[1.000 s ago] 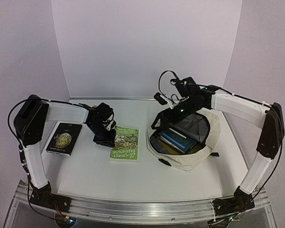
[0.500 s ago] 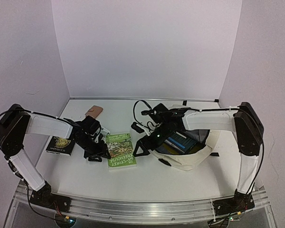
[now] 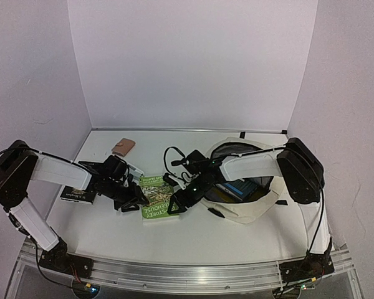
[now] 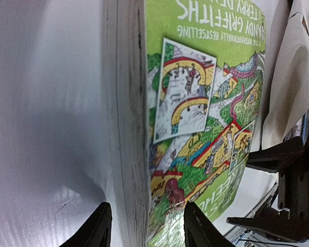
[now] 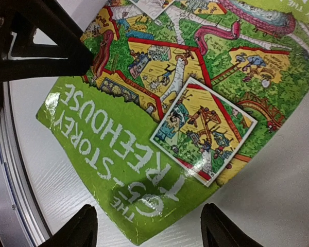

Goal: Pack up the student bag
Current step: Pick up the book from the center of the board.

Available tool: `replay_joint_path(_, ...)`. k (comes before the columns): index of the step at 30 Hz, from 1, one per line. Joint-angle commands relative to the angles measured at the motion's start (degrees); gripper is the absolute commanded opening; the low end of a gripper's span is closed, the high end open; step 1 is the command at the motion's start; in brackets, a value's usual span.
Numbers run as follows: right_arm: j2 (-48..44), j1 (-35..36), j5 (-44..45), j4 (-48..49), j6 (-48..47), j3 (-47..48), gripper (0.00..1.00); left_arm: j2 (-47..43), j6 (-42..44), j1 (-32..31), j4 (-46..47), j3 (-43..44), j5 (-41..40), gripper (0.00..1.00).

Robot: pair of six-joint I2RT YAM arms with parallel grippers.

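The student bag (image 3: 252, 210) lies slumped on the right half of the white table (image 3: 193, 240). Its cream fabric is slack and its mouth gapes upward, with blue books (image 3: 238, 186) showing against the grey lining. Only the overhead view takes it in whole. The left wrist view catches just a cream fold of it along the right edge, and the right wrist view misses it altogether.

Both arms reach in toward the green book (image 3: 156, 194), which lies flat just left of the bag. The right gripper (image 5: 152, 226) hovers over the book's near right corner, fingers spread wide above the cover with nothing between them. The bag sits just to its right, and the arm stretches across the bag's mouth. The left gripper (image 4: 147, 226) is down at the book's left side, jaws parted with the page edge between them, and I cannot tell whether they touch it.

From above alone I see a black book (image 3: 75, 194) partly under the left arm, and a small tan pouch (image 3: 123, 147) at the far left.
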Motion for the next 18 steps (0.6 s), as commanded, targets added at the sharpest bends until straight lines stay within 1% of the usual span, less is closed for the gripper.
replay_joint_path(1, 1.76, 0.56, 0.53, 1.73, -0.48, 2.73, 0.63, 3.28, -0.52, -0.48, 6.37, 3.43, 4.14, 0.43)
replay_joint_path(3, 1.78, 0.56, 0.16, 1.73, -0.8, 2.94, 0.61, 2.01, 0.06, -1.18, 7.29, 4.53, 4.69, 0.36)
replay_joint_path(7, 1.51, 0.51, -0.07, 1.7, -0.92, 2.84, 0.59, -3.9, 0.78, -2.35, 8.54, 5.4, 3.91, 0.2)
replay_joint_path(8, 1.39, 0.56, -0.14, 1.7, -0.98, 2.78, 0.58, -6.0, 0.84, -2.58, 9.26, 5.24, 3.54, 0.17)
replay_joint_path(10, 1.31, 0.56, -0.21, 1.65, -1.07, 2.78, 0.58, -8.58, 0.7, -2.68, 10.06, 4.51, 3.24, 0.15)
replay_joint_path(12, 1.2, 0.53, -0.17, 1.69, -1.17, 2.89, 0.58, -9.82, 0.59, -2.69, 10.37, 3.62, 2.92, 0.14)
replay_joint_path(14, 1.33, 0.55, -0.24, 1.7, -1.18, 3.16, 0.57, -8.51, 0.53, -2.69, 10.22, 3.0, 2.84, 0.16)
replay_joint_path(18, 1.22, 0.54, -0.35, 1.64, -1.13, 3.27, 0.57, -1.47, -0.2, -2.66, 12.19, 3.5, 4.0, 0.27)
